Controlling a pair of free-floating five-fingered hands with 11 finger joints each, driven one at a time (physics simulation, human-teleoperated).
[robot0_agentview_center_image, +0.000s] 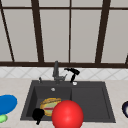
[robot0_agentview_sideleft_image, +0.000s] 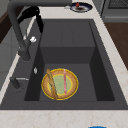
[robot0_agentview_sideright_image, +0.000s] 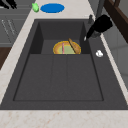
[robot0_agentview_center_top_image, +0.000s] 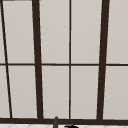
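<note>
Black against the pale tiles, the right hand (robot0_agentview_center_image: 72, 72) hangs over the back rim of the dark grey composite sink (robot0_agentview_center_image: 100, 117), just to the right of the dark metal faucet (robot0_agentview_center_image: 56, 71), with its fingers pointing down and loosely relaxed, curled round nothing; in the left side view its fingers (robot0_agentview_sideleft_image: 40, 23) reach down to the sink's back ledge, near a small white knob (robot0_agentview_sideleft_image: 33, 39) that lies between the hand and the faucet's base. The faucet stands upright, and in that view its spout runs as a long bar out over the basin, so the hand sits beside the faucet rather than on it; whether a fingertip touches the ledge cannot be told. The left hand (robot0_agentview_center_image: 38, 115) hovers at the sink's front left corner, its fingers too dark to make out. Down in the left basin lies a round yellow plate with a green centre (robot0_agentview_sideleft_image: 60, 84), carrying a brown stick and a pink stick side by side, well apart from the right hand. A large red ball (robot0_agentview_center_image: 67, 114) sits in front of the sink, a flat blue dish (robot0_agentview_center_image: 7, 103) on the counter at the left
</note>
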